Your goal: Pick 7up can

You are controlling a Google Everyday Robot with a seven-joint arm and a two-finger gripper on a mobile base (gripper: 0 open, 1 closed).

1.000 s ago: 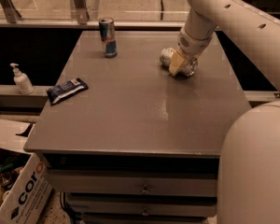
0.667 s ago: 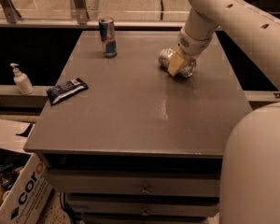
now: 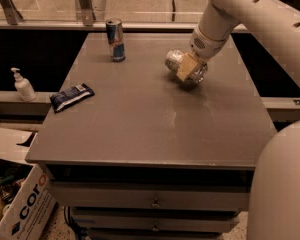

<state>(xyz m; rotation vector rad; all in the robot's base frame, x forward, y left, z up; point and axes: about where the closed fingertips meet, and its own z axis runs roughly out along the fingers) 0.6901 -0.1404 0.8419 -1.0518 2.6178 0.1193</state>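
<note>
Gripper (image 3: pixel 191 69) sits low over the table (image 3: pixel 140 129), pinching the 7up can (image 3: pixel 174 60). The can lies on its side between the fingers, shiny end poking out left of the gripper. Step, as judged: grasp made, lift pending. Next move calls for a straight raise with a firm squeeze.

arm (image 3: pixel 250 9): white rounded shells, dark holes | wrist (image 3: pixel 202 41): dotted grille | claw (image 3: pixel 187 68): tan, far right of table (image 3: pixel 140 124)

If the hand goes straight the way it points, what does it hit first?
The hand, over the far right of the tabletop, points down-left at the 7up can, which it looks to be touching. Beyond the can lies only tabletop, though depth is unclear.
</note>
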